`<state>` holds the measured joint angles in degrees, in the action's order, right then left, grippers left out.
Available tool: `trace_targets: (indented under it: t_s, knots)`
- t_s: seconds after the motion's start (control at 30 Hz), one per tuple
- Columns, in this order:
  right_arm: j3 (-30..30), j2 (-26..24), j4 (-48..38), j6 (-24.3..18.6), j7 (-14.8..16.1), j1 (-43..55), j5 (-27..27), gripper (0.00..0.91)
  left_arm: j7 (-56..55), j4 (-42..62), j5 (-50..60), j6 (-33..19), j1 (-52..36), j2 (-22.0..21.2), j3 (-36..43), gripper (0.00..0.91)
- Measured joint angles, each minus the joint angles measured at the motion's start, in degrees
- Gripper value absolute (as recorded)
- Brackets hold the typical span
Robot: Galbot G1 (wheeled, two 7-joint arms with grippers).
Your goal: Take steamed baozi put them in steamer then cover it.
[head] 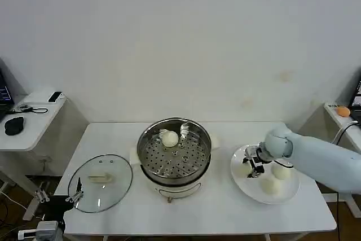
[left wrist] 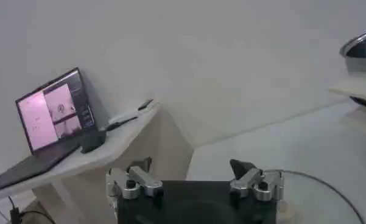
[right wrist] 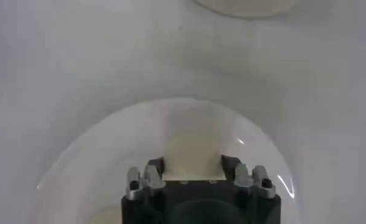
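fingers of the right gripper (right wrist: 192, 163) clamp a soft, squashable baozi (right wrist: 192, 146) by its sides, near the plate's (head: 240, 174) left edge.

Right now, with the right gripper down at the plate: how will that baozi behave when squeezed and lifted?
Probably soft: the baozi between the right gripper's fingers looks like smooth dough, so a hard pinch may dent it. Likely light for its size. Being rounded, the others on the plate could roll if nudged.
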<state>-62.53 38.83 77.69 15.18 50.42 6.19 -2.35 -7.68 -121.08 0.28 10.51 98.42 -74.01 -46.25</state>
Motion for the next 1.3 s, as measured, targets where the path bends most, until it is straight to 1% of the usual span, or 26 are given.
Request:
trace_targets:
  t_s: [0.17, 0.3, 0.43, 0.57, 0.6, 0.77, 0.93, 1.13, 1.3]
  knots:
    - [-1.13, -1.72, 2.11, 0.65, -0.20, 3.34, -1.58, 0.645, 0.00, -0.27, 0.03, 0.00, 0.02, 0.07, 0.12, 0.907]
    - [-3.04, -3.21, 4.83, 1.32, -0.40, 7.95, -3.52, 0.645, -0.04, -0.49, 0.30, -0.05, 0.37, 0.01, 0.34, 0.907]
    - [-5.23, -3.56, 7.48, 1.98, -0.83, 13.53, -5.58, 0.645, -0.06, -0.88, 0.40, -0.07, 0.35, -0.05, 0.56, 0.907]
    - [-7.39, -2.94, 10.05, 3.27, -1.40, 19.54, -8.22, 0.655, -0.05, -1.33, 0.59, -0.06, 0.39, -0.06, 0.78, 0.907]
    - [-7.84, -2.62, 10.58, 3.68, -1.56, 20.98, -8.94, 0.645, -0.05, -1.38, 0.62, -0.05, 0.41, -0.06, 0.80, 0.907]
    - [-9.81, 0.27, 12.43, 6.14, -2.51, 27.95, -13.21, 0.655, -0.08, -1.61, 0.62, -0.05, 0.52, -0.16, 0.60, 0.907]
    - [-10.82, 4.54, 13.23, 9.31, -4.01, 31.92, -18.67, 0.655, -0.21, -1.39, 0.62, -0.14, 0.45, -0.18, 0.25, 0.907]
    - [-11.03, 11.29, 12.79, 13.26, -6.66, 33.06, -25.39, 0.655, -0.23, -1.20, 0.54, -0.16, 0.06, -0.11, -0.26, 0.907]
    - [-11.01, 17.82, 11.00, 16.47, -9.18, 31.51, -30.70, 0.655, -0.24, -0.85, 0.43, -0.16, -0.22, -0.25, -0.68, 0.907]
